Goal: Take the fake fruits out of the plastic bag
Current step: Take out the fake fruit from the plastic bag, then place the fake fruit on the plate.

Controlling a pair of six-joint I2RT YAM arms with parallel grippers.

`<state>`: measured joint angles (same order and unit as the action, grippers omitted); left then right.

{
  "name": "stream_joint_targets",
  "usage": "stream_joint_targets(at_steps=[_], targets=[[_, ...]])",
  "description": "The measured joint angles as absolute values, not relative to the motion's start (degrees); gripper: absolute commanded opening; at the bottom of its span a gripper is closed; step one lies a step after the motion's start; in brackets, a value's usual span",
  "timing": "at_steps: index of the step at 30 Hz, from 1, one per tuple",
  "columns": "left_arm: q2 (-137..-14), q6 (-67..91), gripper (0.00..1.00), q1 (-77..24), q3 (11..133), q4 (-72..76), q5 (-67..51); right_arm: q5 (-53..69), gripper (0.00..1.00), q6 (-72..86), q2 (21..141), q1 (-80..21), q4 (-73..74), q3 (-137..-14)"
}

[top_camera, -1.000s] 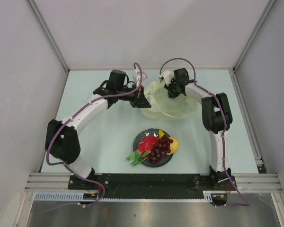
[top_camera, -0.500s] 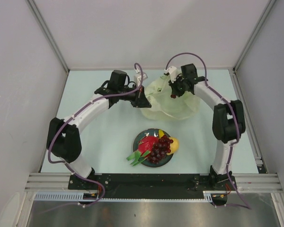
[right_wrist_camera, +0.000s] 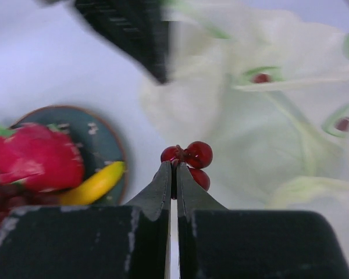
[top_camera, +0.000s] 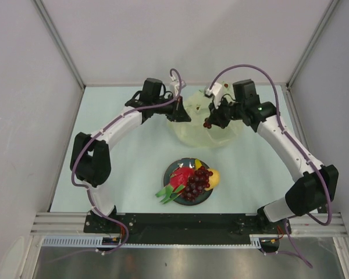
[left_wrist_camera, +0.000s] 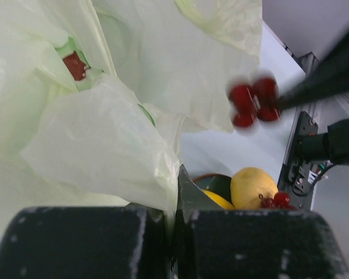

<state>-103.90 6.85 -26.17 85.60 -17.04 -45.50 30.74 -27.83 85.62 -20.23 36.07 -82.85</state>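
left gripper [top_camera: 178, 114]: i see the fingers pinched together on a fold of the plastic bag [top_camera: 209, 135] at its left edge. in the left wrist view the film is caught between the two tips.
right gripper [right_wrist_camera: 174, 170]: fingers closed on the stem of a small grape cluster [right_wrist_camera: 191, 158], a few dark red berries sitting right at the tips.
grape cluster position: over the bag, near its middle in the top view, well apart from the plate [top_camera: 167, 173]. it is blurred in the left wrist view.
plastic bag: crumpled on the far half of the table [top_camera: 122, 157], between the two grippers. it is pale yellow-green and thin, with round printed marks with red centres showing. i cannot tell whether anything else is inside.
plate: dark blue-green, on the near side of the table, well apart from the bag.
dragon fruit [top_camera: 181, 176]: on the plate, left part, with green leaf tips hanging over the near-left rim.
grape bunch [top_camera: 198, 181]: the big one, on the plate, touching the dragon fruit on its right.
lemon [top_camera: 214, 178]: at the plate's right rim, just beside the grape bunch.
banana [right_wrist_camera: 96, 183]: on the plate beside the dragon fruit. in the top view only a yellow tip shows at the far rim.
grippers: they face each other across the bag, left one at its left edge, right one above it.
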Motion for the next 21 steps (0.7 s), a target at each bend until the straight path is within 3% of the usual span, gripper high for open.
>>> stream_joint_targets(at_steps=[8,21], targets=[[-105.8,9.2,0.0,-23.9,90.6,-15.3,-43.8,32.5,0.0,-28.1,83.3,-33.9,39.7,-80.5],[-105.6,15.2,0.0,-19.5,90.0,-11.1,-47.3,32.7,0.0,-28.9,100.0,-35.8,39.2,-80.1]])
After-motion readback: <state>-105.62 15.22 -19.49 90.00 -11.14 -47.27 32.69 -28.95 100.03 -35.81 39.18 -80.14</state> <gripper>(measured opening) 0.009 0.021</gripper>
